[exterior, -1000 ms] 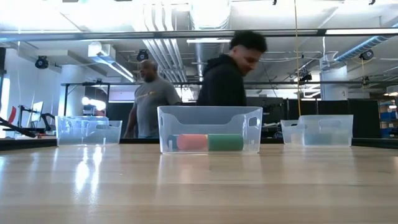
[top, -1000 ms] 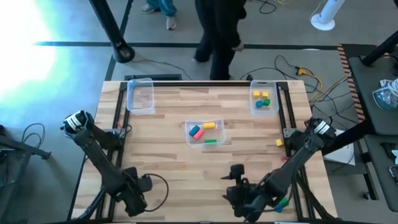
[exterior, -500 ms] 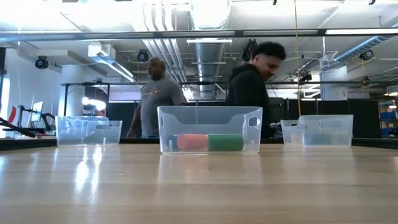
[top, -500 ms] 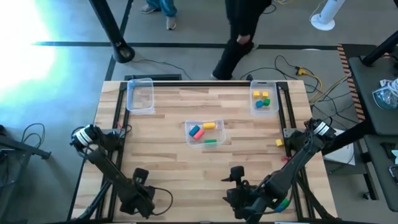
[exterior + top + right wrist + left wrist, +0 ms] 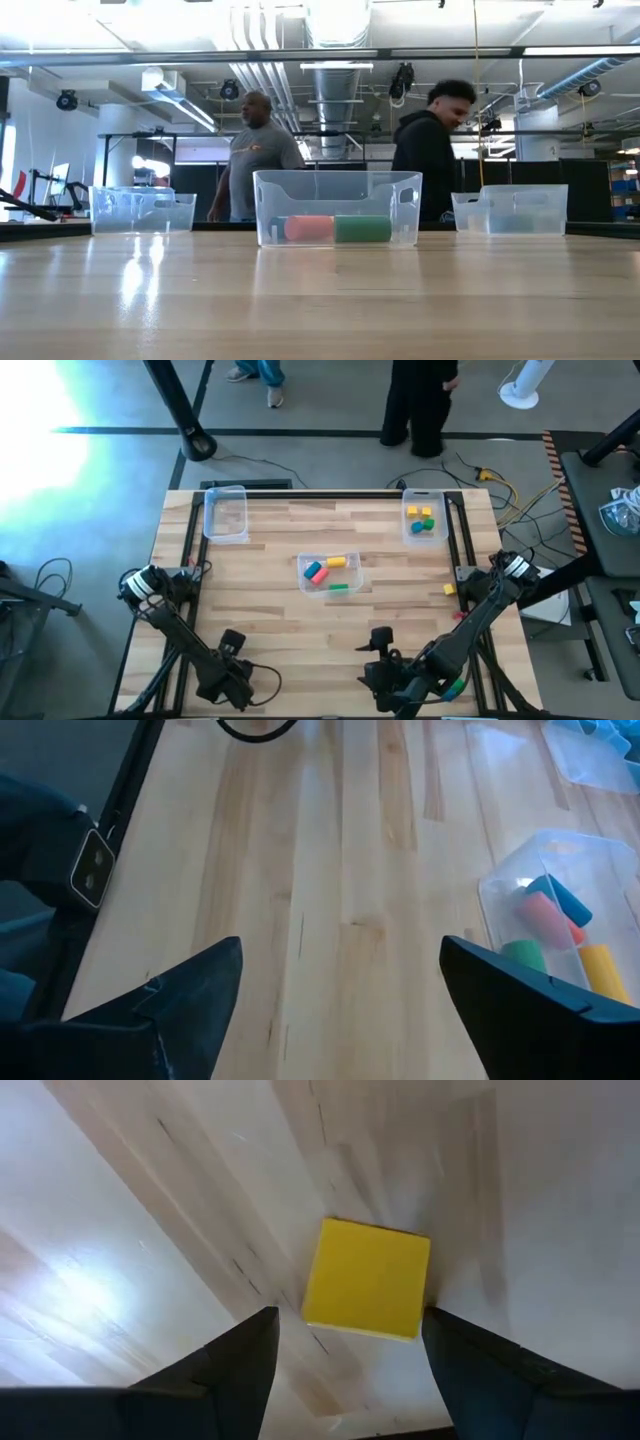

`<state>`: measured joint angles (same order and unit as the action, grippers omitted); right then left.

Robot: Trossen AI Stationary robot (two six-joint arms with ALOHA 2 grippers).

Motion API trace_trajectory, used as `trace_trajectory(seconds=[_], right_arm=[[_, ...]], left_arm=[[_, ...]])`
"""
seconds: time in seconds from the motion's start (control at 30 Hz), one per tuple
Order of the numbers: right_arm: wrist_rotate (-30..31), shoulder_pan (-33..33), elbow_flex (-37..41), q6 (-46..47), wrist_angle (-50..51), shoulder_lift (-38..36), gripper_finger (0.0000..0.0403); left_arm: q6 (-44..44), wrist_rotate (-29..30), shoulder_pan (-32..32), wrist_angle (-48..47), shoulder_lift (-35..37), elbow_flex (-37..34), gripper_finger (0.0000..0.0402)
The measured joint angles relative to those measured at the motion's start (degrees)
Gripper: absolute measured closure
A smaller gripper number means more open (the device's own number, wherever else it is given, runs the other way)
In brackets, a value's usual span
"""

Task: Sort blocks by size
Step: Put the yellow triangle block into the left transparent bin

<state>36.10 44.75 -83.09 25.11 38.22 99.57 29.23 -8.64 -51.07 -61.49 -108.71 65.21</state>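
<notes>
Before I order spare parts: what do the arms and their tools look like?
Both are dark, slim jointed arms. The left arm carries a pale ring at its shoulder joint and a black cable looping near its tool. The right arm's tool is likewise dark, with wedge-shaped fingers.

- The floor (image 5: 90,480) around the bench (image 5: 270,610) is grey and smooth, crossed by a dark line, with a strong bright glare on the left of the high view.
- Loose cables (image 5: 470,470), black and yellow, lie on the floor beyond the bench's far right corner.
- A white fan base (image 5: 522,388) stands on the floor at far right.
- Overhead, the ceiling carries silver ducts (image 5: 335,30), pipes and long strip lights (image 5: 570,50).
- Two people (image 5: 258,150) stand in the room beyond the bench; one wears a dark hooded top (image 5: 425,170).
- A dark side table (image 5: 610,530) with clutter sits at right.
</notes>
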Motion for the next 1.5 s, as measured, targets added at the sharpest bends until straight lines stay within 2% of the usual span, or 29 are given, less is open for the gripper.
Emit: trace_trajectory(seconds=[0.13, 0.3, 0.7, 0.8, 0.97, 1.2, 1.27, 1.5], right_arm=[[0.0, 0.0, 0.0, 0.04, 0.0, 0.0, 0.0073], [0.0, -0.02, 0.0, 0.58, 0.0, -0.02, 0.0081], [-0.02, 0.0, 0.05, 0.59, 0.08, -0.02, 0.0098], [-0.02, 0.0, 0.44, 0.47, 0.22, -0.04, 0.0101], [-0.02, 0.0, 1.51, 0.43, 0.09, -0.09, 0.0096], [2.98, 0.0, 4.83, 0.41, -1.23, -0.09, 0.0098], [2.95, -0.02, 6.1, 0.41, -3.32, -0.09, 0.0102], [2.93, -0.02, 8.22, -0.56, -5.67, -0.09, 0.011]], left_arm=[[-2.44, 3.67, 0.03, 0.38, 0.0, 1.46, 0.0169], [-7.39, 3.57, 0.13, -0.67, 0.0, 1.2, 0.0169], [-8.2, 2.77, 0.22, 0.39, -2.02, 1.66, 0.0172], [-8.32, 1.85, 0.24, 0.5, -2.56, 1.73, 0.0198], [-11.29, 1.82, 0.16, 0.73, -2.82, 2.11, 0.0284], [-12.49, 3.91, 0.68, -0.99, -3.24, 4.24, 0.0285], [-12.66, 6.0, 1.36, -1.51, -3.34, 5.51, 0.0285], [-13.83, 20.5, 6.78, -3.9, 1.94, 8.1, 0.0285]])
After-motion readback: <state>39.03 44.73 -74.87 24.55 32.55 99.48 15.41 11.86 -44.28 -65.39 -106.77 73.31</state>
